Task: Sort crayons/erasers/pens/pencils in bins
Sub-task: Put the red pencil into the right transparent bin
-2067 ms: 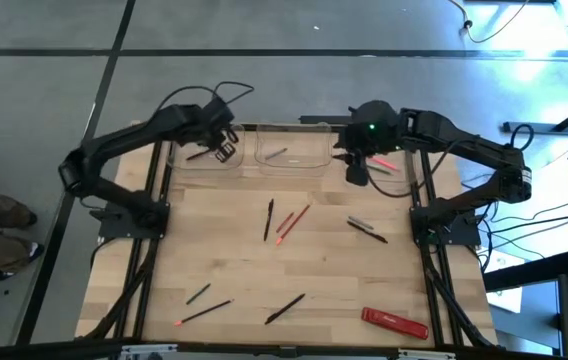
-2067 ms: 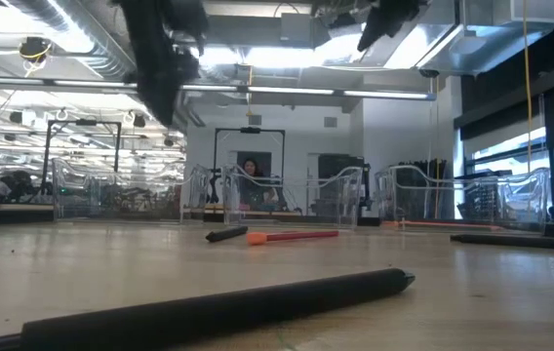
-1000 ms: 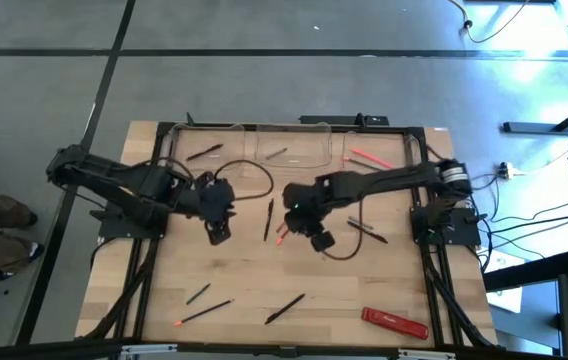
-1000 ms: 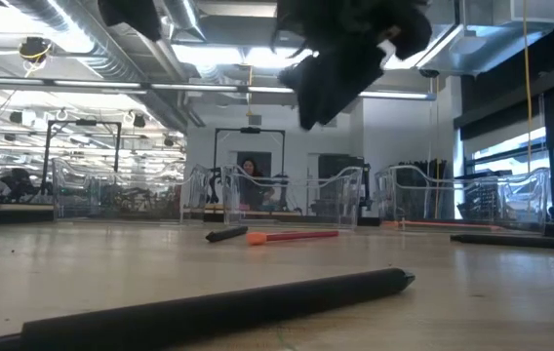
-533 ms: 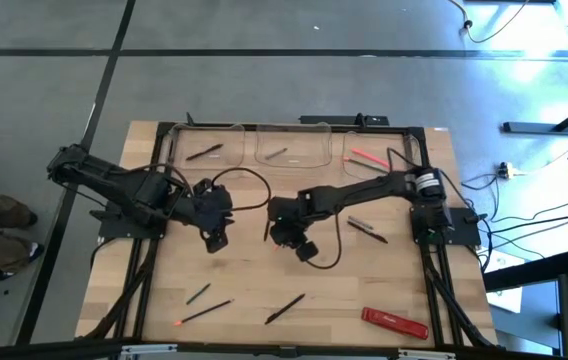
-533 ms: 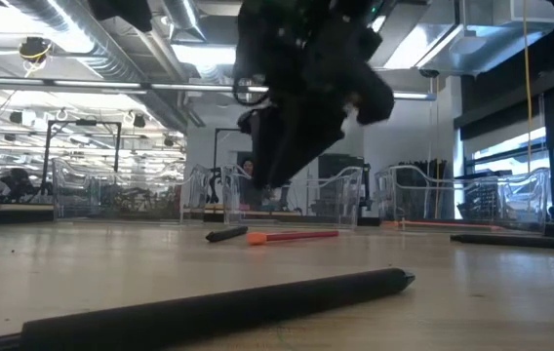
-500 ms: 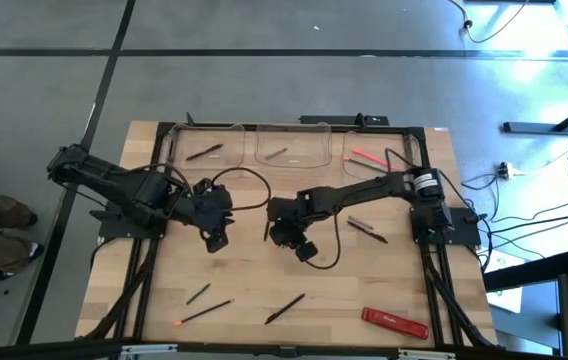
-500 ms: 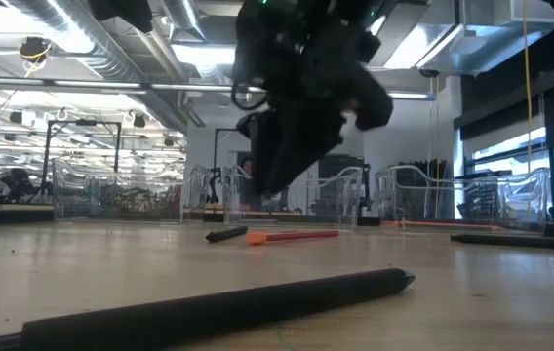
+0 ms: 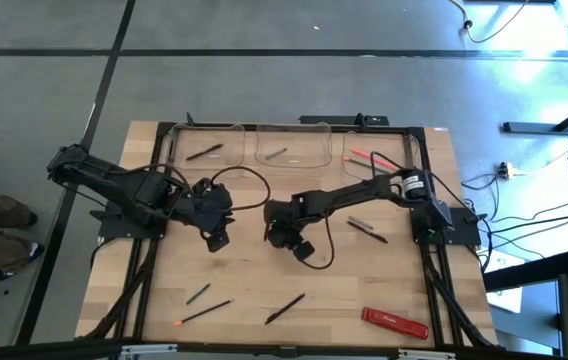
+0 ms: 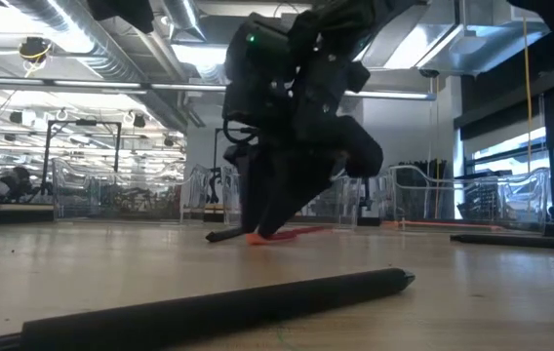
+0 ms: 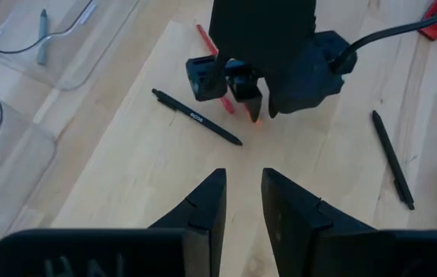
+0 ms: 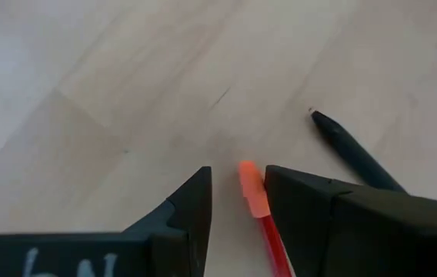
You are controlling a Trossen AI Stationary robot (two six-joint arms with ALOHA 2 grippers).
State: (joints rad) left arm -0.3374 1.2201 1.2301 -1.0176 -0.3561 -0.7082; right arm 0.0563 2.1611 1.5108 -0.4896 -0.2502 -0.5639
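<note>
Apparently low, right gripper (image 12: 238, 192) straddling red pen (image 12: 258, 201), fingers apart.

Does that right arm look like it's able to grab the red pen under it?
Probably yes. The right gripper is down at the table with its open fingers on either side of the red pen, nothing between them; the black pen lies just beside.

Seen from above, the wooden table (image 9: 384, 290) carries three clear bins (image 9: 291, 146) along its far edge. Both arms reach toward the middle: the left gripper (image 9: 216, 237) hangs left of centre, the right gripper (image 9: 282, 236) at centre. Black pens (image 9: 285, 308) lie near the front, a red bar (image 9: 395, 322) at near right.
</note>
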